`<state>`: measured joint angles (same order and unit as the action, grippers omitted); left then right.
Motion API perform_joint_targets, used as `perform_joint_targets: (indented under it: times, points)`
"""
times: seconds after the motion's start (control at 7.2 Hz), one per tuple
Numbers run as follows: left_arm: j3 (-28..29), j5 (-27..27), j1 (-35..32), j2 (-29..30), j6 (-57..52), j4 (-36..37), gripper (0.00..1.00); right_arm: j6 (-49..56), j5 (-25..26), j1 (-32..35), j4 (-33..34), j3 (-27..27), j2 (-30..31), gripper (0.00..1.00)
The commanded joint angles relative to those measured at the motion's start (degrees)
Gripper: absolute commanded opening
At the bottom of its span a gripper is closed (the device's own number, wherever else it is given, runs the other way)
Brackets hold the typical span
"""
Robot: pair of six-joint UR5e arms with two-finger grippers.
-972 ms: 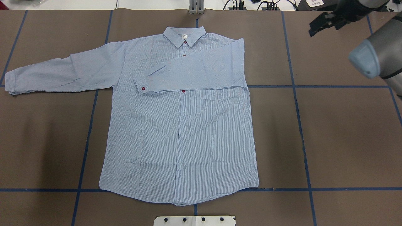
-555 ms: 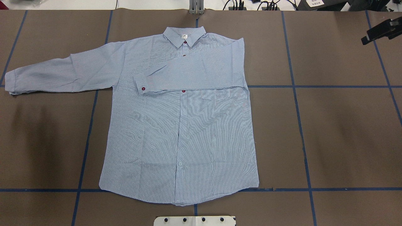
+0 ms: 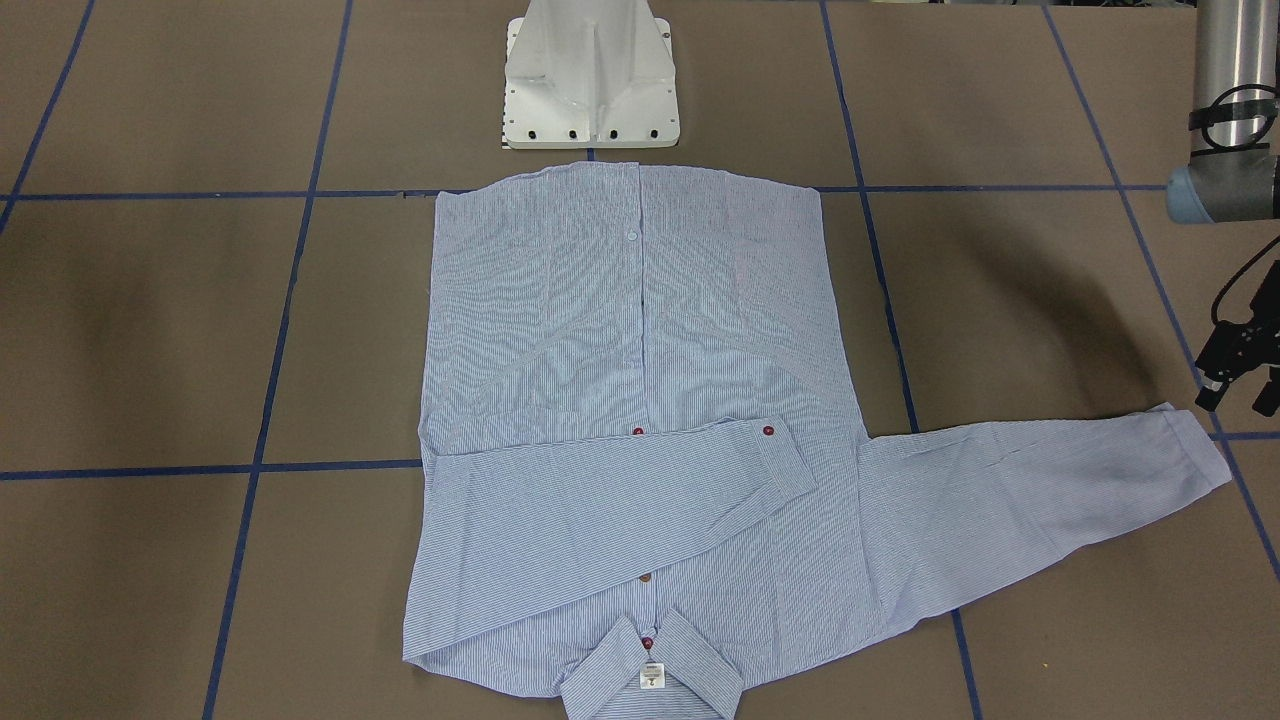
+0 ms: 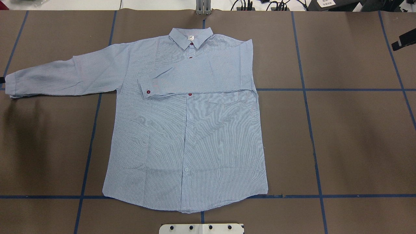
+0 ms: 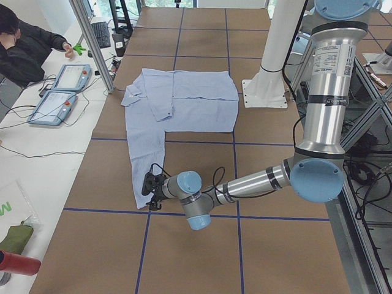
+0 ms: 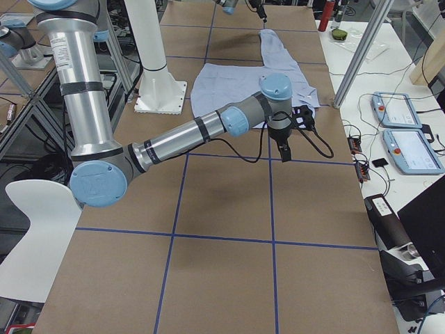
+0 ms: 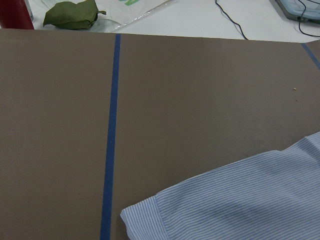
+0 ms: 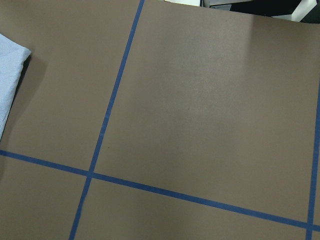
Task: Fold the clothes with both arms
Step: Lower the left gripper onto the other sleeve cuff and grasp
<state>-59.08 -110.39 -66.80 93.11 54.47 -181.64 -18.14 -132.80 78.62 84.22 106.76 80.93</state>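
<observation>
**Shirt laid flat with one sleeve folded in, a gripper toward each end of the table**

Nearest the robot, the white pedestal base (image 4: 201, 228) is seen at the edge of the brown table (image 4: 357, 136), which is marked off by blue tape lines (image 4: 357, 196). Just beyond the base, the hem (image 4: 185, 208) of the striped shirt (image 4: 185, 136) is laid across the nearest cross line. The shirt is spread flat and front up in the middle of the table, its neck turned away from the robot.

Farther up, the chest pocket (image 4: 232, 109) is found on the shirt's half toward the robot's right. Just beyond it, the folded sleeve (image 4: 201, 76) is laid across the chest, and its folded cuff (image 4: 146, 89), marked by a red button, rests past the button line.

The outstretched sleeve (image 4: 65, 76) is extended toward the robot's left end of the table. By its free cuff (image 7: 145, 220) the left gripper (image 3: 1238, 398) is held low on the left arm (image 5: 318, 110). Its fingers are seen parted and released. The cloth is not touched.

Farther off, the right gripper (image 4: 404, 39) is held on the right arm (image 6: 181, 136) over bare table, well apart from the shirt. Its fingers are parted too.

Farthest on the table lies the collar (image 4: 191, 35), with a white neck label (image 3: 651, 677) inside. Beyond the table's edge, a person (image 5: 27, 43) is seen by two pendants (image 5: 61, 92).
</observation>
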Motion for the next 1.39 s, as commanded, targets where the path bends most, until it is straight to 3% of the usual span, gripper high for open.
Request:
perform_joint_targets:
  times: [0.0,0.28,0.83,1.25]
  points:
    - [1.33,3.41,3.14,0.05,3.87,-3.01,0.87,-0.05,0.00,0.04,-0.02,0.11,0.10,1.00]
    - [1.77,5.09,5.97,0.14,5.03,-3.11,0.87,-0.05,0.08,0.04,-0.02,0.11,0.10,1.00]
    - [5.09,6.32,6.33,2.23,4.95,-3.02,0.75,-0.05,0.08,0.04,-0.02,0.20,0.10,1.00]
    - [6.87,6.77,6.33,3.66,4.94,-3.02,0.58,-0.05,0.00,0.04,-0.02,0.55,0.10,1.00]
